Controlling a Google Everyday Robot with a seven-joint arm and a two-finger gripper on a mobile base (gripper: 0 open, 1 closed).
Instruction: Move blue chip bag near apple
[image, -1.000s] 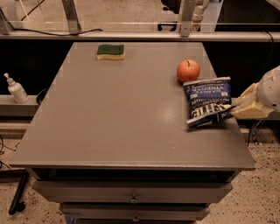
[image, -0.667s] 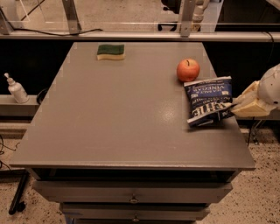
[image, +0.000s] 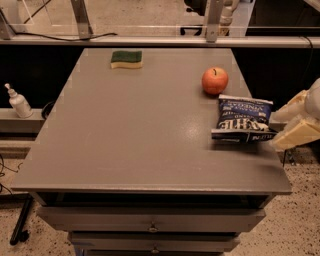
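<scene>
At the frame's right edge our pale claw (image: 279, 131) stands spread, its tips just beside the crinkled navy blue chip bag (image: 243, 119), which lies flat on the smooth grey surface (image: 140, 135). The round apple (image: 215, 80) sits just above the bag. A green-yellow sponge (image: 126, 58) lies upper left. The frame cuts off the arm.

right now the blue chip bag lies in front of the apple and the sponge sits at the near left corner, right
No. The camera view shows the sponge at the far edge of the table, not the near left corner. The blue chip bag does lie in front of the apple, with the tool open at its right side.
</scene>
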